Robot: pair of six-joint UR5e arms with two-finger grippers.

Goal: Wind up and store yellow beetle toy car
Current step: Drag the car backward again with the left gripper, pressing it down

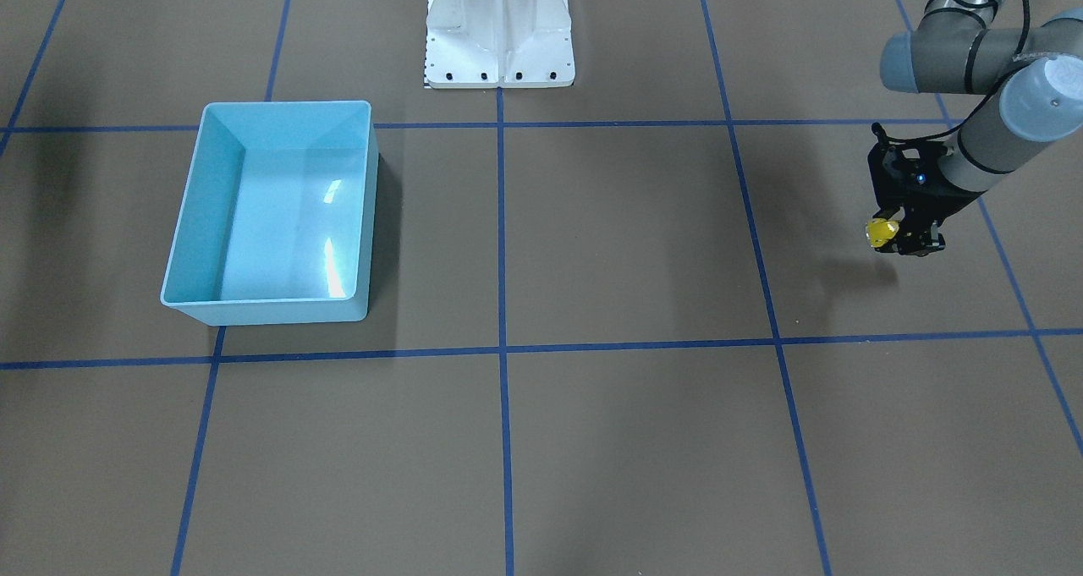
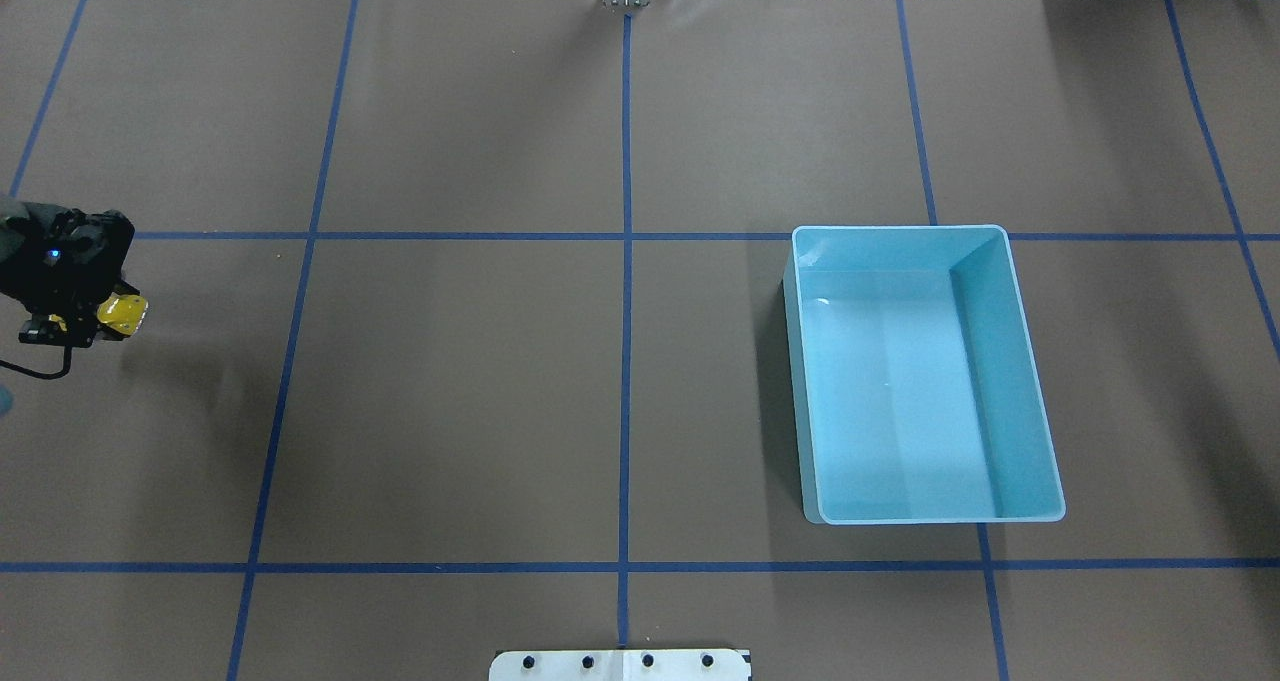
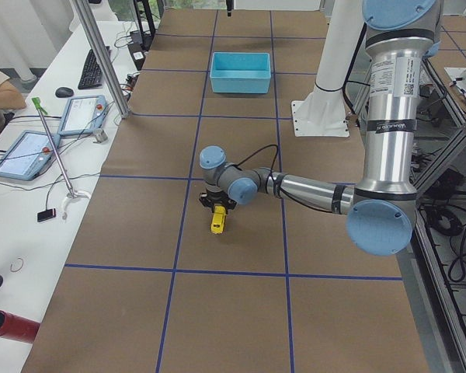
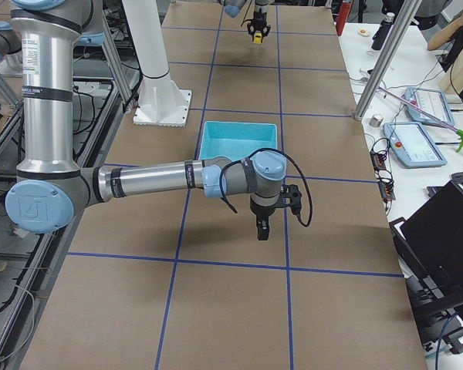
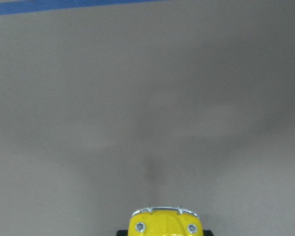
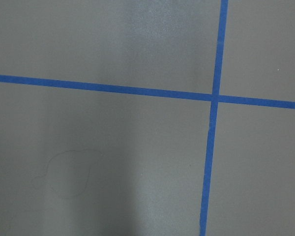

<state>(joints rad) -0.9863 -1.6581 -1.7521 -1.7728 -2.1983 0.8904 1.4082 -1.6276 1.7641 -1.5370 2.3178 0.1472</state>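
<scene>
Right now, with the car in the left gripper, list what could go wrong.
1. The left gripper pinches the yellow beetle toy car at one end, much of its body sticking out; pressed on the table for winding, it may twist or slip free.
2. The light blue bin sits far off on the robot's right side, so a long carry could drop the car.
3. The right gripper hangs clear of the bin, but may block the way in if it moves over it.

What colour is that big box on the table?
The bin is light blue all over; the overhead exterior view shows it best.
</scene>
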